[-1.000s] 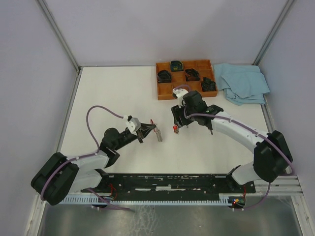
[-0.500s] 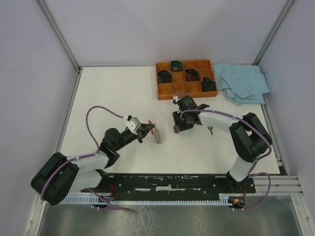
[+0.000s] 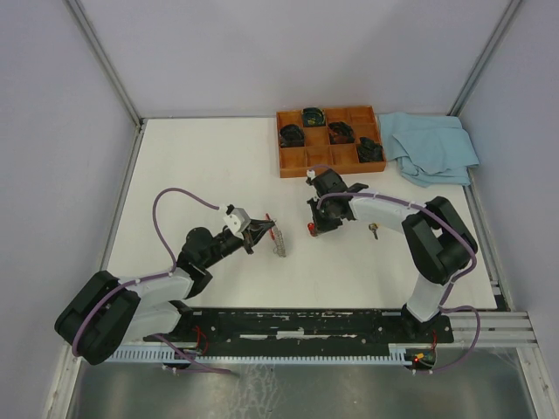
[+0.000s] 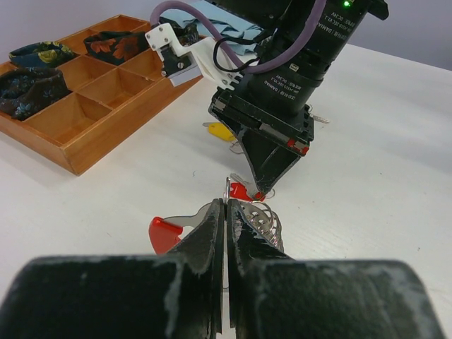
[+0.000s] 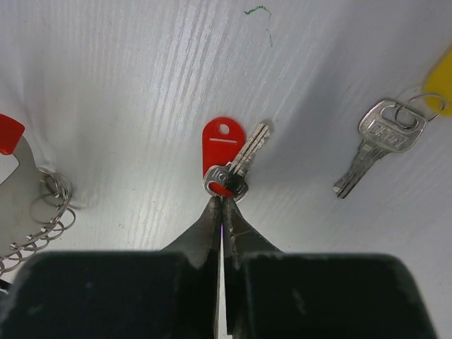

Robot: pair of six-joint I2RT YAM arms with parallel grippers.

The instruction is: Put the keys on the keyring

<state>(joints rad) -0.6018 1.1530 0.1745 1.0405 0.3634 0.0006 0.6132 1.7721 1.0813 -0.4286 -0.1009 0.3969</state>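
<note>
Red-tagged key [image 5: 229, 169]: lay flat on the table, head touching the tips of the right pincer [image 5: 222, 205]. Jaws were together; whether they pinched it could not be told.
Yellow-tagged key [image 5: 381, 138]: lay right of that pincer, apart.
Keyring [image 4: 263, 220]: clamped in the left pincer [image 4: 226, 210], red band to its left, wire rings just ahead.
Wooden tray [image 4: 106, 145]: sat ahead and right of the left pincer.

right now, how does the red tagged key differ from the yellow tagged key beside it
The red-tagged key lies across its tag, blade up-right in the right wrist view; the yellow-tagged key lies clear of its tag, blade down-left. The right pincer meets the red one's head; the yellow one lies untouched. Both are silver.
</note>
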